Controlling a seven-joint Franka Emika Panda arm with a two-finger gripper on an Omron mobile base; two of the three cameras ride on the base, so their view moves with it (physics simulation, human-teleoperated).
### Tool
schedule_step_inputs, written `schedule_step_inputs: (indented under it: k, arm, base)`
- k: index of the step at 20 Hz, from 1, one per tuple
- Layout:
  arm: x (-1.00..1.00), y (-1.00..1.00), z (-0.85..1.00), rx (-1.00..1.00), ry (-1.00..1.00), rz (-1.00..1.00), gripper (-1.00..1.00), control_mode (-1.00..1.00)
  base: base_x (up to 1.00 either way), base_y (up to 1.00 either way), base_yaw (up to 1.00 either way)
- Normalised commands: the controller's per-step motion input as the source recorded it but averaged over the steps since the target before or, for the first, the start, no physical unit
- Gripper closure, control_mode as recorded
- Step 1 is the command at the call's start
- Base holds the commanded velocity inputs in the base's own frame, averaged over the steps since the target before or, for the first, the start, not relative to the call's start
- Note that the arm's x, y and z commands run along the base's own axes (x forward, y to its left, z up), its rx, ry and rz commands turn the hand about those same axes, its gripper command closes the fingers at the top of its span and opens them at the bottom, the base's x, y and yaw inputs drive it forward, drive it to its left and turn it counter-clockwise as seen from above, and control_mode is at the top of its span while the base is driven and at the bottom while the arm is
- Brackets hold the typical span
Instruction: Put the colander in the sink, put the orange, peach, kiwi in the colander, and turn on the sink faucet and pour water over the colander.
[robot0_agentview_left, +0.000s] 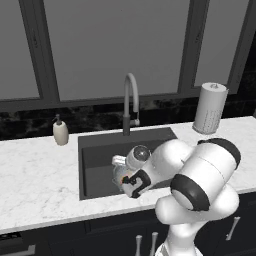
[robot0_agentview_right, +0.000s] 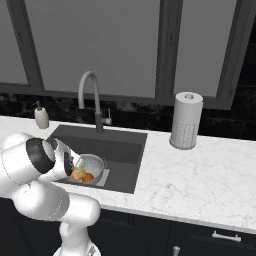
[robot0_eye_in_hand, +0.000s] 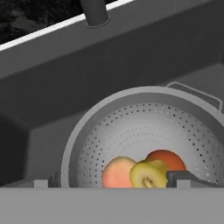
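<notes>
- The sink (robot0_agentview_right: 127, 150) holds the colander (robot0_eye_in_hand: 131, 127), so that part looks done.
- The tap (robot0_agentview_left: 130, 102) stands at the back of the sink, up and away from my gripper (robot0_eye_in_hand: 107, 181). I think I must reach there next.
- The peach (robot0_eye_in_hand: 116, 173), orange (robot0_eye_in_hand: 168, 159) and kiwi (robot0_eye_in_hand: 146, 175) touch each other in the colander, right under my spread, empty jaws.
- My arm hides most of the colander in the left base view.

orange (robot0_eye_in_hand: 166, 160), peach (robot0_eye_in_hand: 117, 172), kiwi (robot0_eye_in_hand: 148, 173) touching inside upright colander (robot0_eye_in_hand: 144, 118) in sink (robot0_agentview_left: 100, 150)
</notes>
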Motion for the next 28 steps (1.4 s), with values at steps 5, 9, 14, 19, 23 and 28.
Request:
schedule_step_inputs:
  k: [5,9,14,19,23,28]
  arm:
    - [0.00,-0.35,1.00,0.14,0.08,0.00,-1.00,-1.00]
    - [0.00,-0.64,0.96,0.08,0.21,0.00,-1.00,-1.00]
    - [0.02,-0.76,0.71,0.00,0.24,0.03,-1.00,-1.00]
    - [0.54,-0.53,0.50,0.06,0.10,0.12,-1.00,-1.00]
    - [0.73,-0.14,0.06,0.13,0.00,0.17,-1.00,-1.00]
    - [0.74,0.00,-0.01,0.09,0.00,0.16,-1.00,-1.00]
  base:
    - [0.00,0.00,0.00]
    - [0.00,0.00,0.00]
    - [0.00,0.00,0.00]
    - [0.00,0.00,0.00]
    - [0.00,0.00,0.00]
    - [0.00,0.00,0.00]
